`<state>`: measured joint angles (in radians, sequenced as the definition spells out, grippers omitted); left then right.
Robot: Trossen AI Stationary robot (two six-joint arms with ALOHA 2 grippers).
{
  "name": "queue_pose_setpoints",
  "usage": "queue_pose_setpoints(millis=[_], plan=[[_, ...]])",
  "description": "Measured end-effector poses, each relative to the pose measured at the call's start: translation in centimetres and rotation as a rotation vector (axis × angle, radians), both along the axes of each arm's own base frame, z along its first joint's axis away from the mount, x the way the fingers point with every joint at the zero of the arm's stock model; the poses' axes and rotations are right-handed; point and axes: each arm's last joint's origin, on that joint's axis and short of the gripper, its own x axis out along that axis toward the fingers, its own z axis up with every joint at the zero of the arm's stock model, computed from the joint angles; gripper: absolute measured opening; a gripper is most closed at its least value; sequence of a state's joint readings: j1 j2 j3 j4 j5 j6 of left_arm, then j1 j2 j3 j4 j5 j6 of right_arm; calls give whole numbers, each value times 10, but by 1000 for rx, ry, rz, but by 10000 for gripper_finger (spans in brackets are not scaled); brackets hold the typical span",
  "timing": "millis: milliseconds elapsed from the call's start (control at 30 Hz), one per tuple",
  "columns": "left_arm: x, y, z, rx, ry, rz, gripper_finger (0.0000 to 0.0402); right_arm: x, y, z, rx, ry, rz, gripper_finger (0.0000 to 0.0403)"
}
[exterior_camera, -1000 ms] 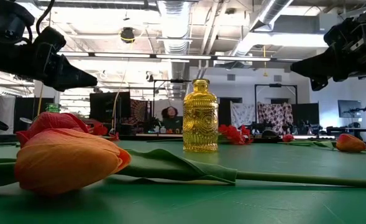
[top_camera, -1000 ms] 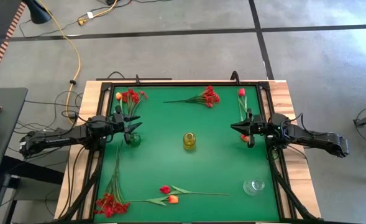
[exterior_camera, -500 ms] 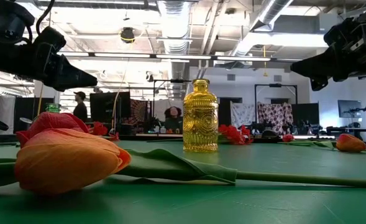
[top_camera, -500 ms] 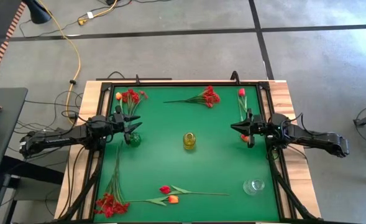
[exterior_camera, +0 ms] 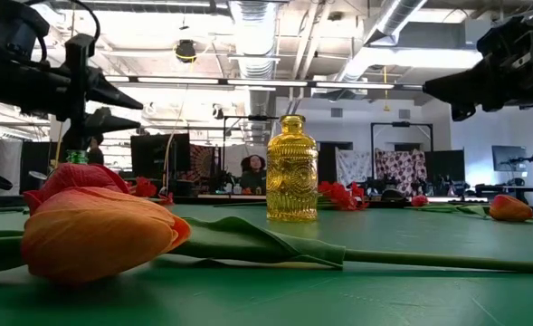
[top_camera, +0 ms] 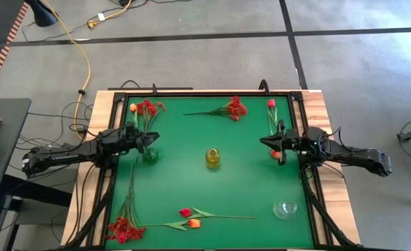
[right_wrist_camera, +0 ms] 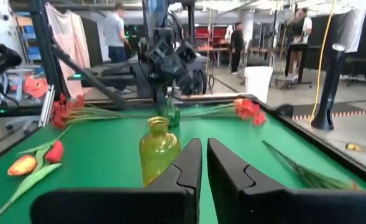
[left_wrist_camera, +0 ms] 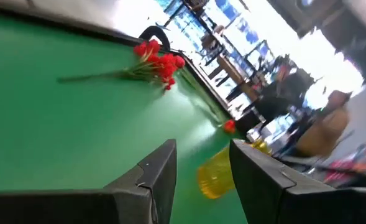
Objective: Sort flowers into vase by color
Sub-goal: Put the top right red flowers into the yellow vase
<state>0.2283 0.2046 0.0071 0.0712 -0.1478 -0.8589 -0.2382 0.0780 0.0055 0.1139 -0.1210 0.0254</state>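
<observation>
Left gripper [top_camera: 149, 141] reaches in level from the left edge, hovering above the green vase [top_camera: 150, 155], jaws spread apart and empty. Right gripper [top_camera: 265, 142] stretches in from the right, jaws nearly closed, holding nothing. Flowers lie scattered on the green worktop [top_camera: 247, 181]: red bunches [top_camera: 234, 107] and tulips [top_camera: 189, 218], around the central yellow vase [top_camera: 213, 157].

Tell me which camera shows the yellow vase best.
The low view: the yellow vase stands unobstructed, its embossed pattern clear. The high view shows only its top. The right wrist view hides its base behind that arm's fingers; the left wrist view blurs it.
</observation>
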Motion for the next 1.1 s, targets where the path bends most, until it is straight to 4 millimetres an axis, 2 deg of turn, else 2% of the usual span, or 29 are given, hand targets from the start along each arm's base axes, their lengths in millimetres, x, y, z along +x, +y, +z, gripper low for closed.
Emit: queue_pose_setpoints(millis=[233,367,467,567,733,933,1100], plan=[[-1,2,1,-82,-47,76,137,0,-2,0,109,-17,-55,54],[-2,4,1,-80,-51,146,137,-2,-5,5,218,-57,-157,54],[-2,5,4,-5,-49,175,137,-4,-6,13,238,-104,-222,54],[-1,4,10,149,31,116,137,-4,-8,17,283,-130,-281,54],[4,6,38,310,96,115,137,1,-10,22,313,-145,-307,54],[23,25,65,448,288,192,137,11,-13,33,314,-104,-322,54],[55,56,79,493,441,108,137,24,-17,46,228,-20,-334,54]])
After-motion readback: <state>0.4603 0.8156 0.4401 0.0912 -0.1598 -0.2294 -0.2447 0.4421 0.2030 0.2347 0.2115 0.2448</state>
